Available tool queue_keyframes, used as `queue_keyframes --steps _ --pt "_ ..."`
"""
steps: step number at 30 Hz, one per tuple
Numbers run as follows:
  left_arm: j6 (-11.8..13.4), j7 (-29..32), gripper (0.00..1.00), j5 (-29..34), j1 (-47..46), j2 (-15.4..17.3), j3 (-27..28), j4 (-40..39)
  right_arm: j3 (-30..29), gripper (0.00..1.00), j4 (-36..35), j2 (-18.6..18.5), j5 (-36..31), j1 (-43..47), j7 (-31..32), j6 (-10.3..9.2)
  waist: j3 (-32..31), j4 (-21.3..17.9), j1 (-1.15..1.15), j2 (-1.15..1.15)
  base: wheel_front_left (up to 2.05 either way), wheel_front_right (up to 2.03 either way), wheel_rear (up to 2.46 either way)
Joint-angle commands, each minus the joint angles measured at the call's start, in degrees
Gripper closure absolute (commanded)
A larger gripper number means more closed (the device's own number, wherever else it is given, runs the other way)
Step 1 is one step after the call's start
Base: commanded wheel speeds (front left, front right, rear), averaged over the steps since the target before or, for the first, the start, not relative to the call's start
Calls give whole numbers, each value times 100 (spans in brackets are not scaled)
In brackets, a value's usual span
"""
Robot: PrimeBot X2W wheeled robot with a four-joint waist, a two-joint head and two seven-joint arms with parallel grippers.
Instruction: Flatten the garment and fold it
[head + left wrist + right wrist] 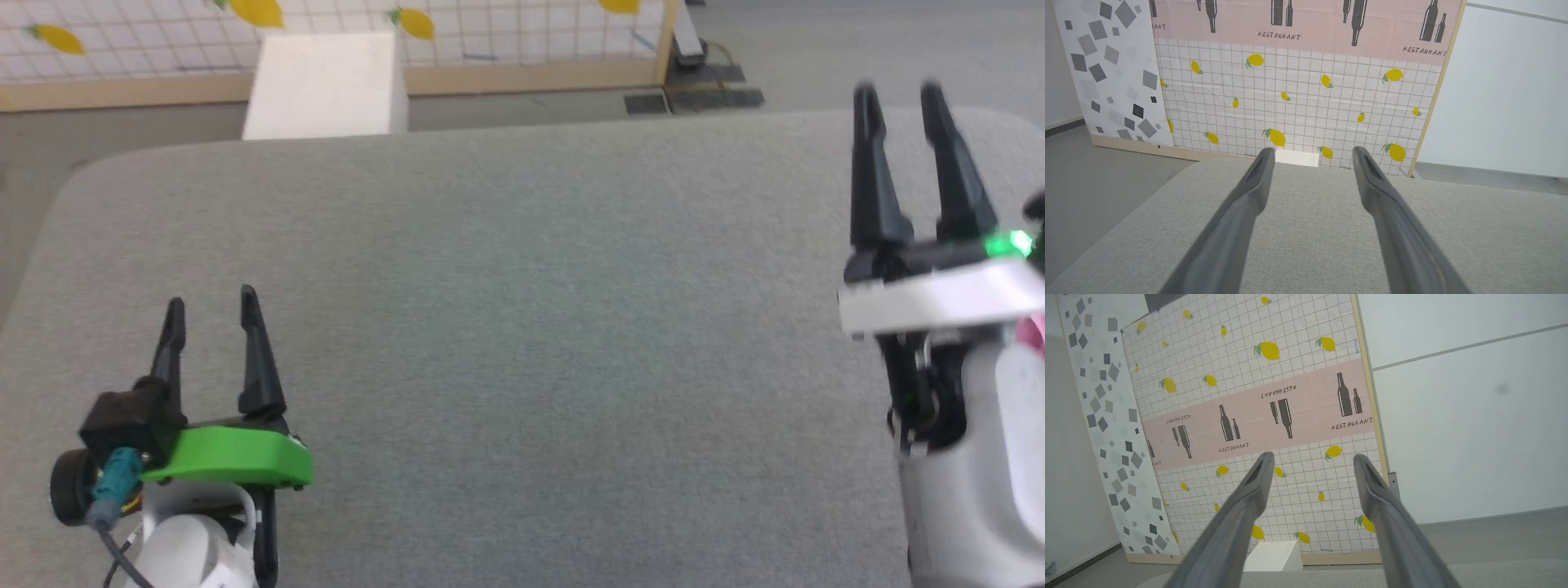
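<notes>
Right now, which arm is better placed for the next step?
Probably right. A pink sliver, possibly the garment, shows at the head view's right edge behind the right gripper; the left gripper hovers over bare grey table, away from it. Both grippers are open.

We identify this as a staged test room, not a real restaurant. Ahead of the jaws, a wood-framed backdrop [1298, 94] printed with lemons, bottles and "RESTAURANT" stands before a bare white wall [1453, 416]. Below the jaws lies a grey fabric-covered table [522, 327], with grey floor [1094, 183] around it.
</notes>
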Motion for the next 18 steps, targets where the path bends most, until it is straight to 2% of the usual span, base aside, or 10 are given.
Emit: queue_keyframes --steps 1,11,18 --pt "27 -41 0 114 60 -47 -34 60 -128 0 -17 79 -51 231 -154 -8 -201 196 0 0 0 0 0" --pt "-4 -173 0 279 131 -263 -307 418 -15 0 242 214 -257 1416 -481 -8 -324 307 0 0 0 0 0" --pt "-368 -199 0 129 260 -327 -539 771 138 0 479 216 -194 1873 -531 -8 -411 332 0 0 0 0 0"
